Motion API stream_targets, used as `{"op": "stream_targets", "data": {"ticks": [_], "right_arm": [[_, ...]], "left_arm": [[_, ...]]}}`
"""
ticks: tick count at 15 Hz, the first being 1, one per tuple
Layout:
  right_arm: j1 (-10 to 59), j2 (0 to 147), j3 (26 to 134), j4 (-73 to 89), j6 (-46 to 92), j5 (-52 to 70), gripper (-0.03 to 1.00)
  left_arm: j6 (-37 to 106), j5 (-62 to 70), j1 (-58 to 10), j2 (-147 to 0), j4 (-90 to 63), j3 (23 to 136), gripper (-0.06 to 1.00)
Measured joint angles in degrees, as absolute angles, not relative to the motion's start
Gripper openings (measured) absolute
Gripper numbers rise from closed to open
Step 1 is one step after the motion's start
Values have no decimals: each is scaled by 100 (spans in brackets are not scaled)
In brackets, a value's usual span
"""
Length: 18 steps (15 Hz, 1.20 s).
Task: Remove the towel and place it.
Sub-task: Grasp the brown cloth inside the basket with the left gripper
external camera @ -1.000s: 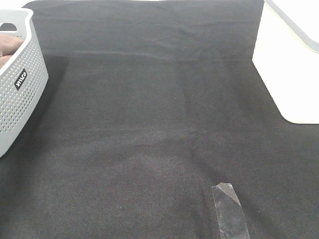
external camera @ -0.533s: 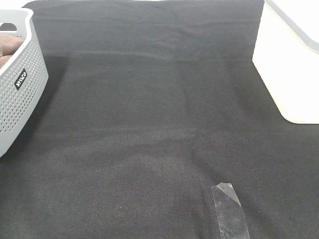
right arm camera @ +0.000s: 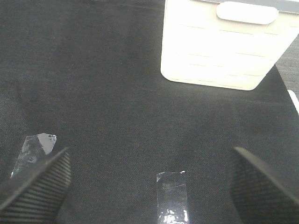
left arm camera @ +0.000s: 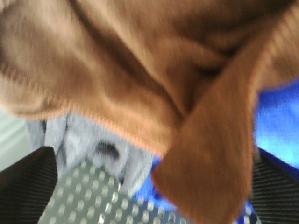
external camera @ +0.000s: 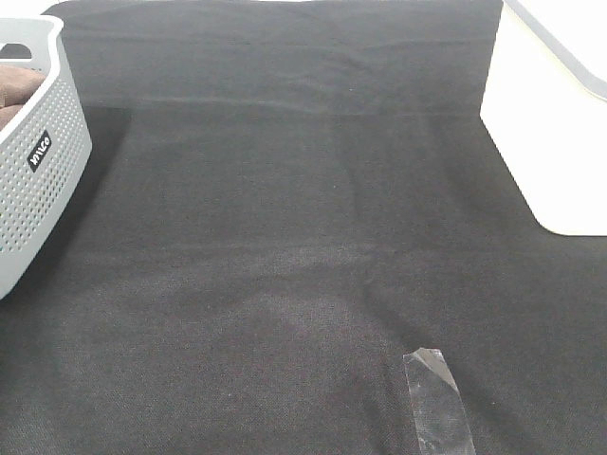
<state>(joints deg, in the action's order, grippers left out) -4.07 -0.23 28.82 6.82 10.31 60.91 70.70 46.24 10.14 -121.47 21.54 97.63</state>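
Towel (left arm camera: 140, 70) bunched in grey basket (external camera: 43, 142), directly ahead of left end effector (left arm camera: 152, 186) - fingers apart. Long axis can't be told. Right end effector (right arm camera: 149, 182) spread wide above table (external camera: 285, 237) - white bin (right arm camera: 219, 46) ahead.

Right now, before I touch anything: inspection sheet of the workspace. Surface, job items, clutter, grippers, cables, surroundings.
Surface: black table cloth, mildly creased, with a faint pale patch near the front.
Job's things: large brown plush towel, bunched in the grey perforated plastic basket at the left edge; not yet out.
Clutter: clear tape strip and second tape strip stuck on the cloth; blue fabric and pale grey fabric by the towel, blurred.
Grippers: left gripper open, fingers wide apart, towel fold close to them, contact unclear. Right gripper open over bare cloth.
Cables: nothing seen.
Surroundings: white plastic bin at the right edge.
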Motion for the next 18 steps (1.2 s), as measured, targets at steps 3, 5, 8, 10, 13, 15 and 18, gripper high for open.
{"op": "stream_targets", "data": {"ticks": [3,5,8,10,13,15,18], "right_arm": [[-407,-23,2882,682,1031,6091,86],[-407,-23,2882,682,1031,6091,86],[-407,-23,2882,682,1031,6091,86],[-407,-23,2882,682,1031,6091,86],[-407,-23,2882,682,1031,6091,86],[-407,-23,2882,682,1031,6091,86],[-407,-23,2882,682,1031,6091,86]], "left_arm": [[7385,4847,1014,-12210,1776,9798,98],[7408,4990,1014,-12210,1759,9798,93],[7357,5088,1014,-12210,1759,9798,44],[6996,5025,1014,-12210,1753,9798,2],[6675,5019,1014,-12210,1541,9798,0],[6497,5036,1003,-12210,1352,9826,0],[6148,5248,922,-12147,1306,10027,0]]}}
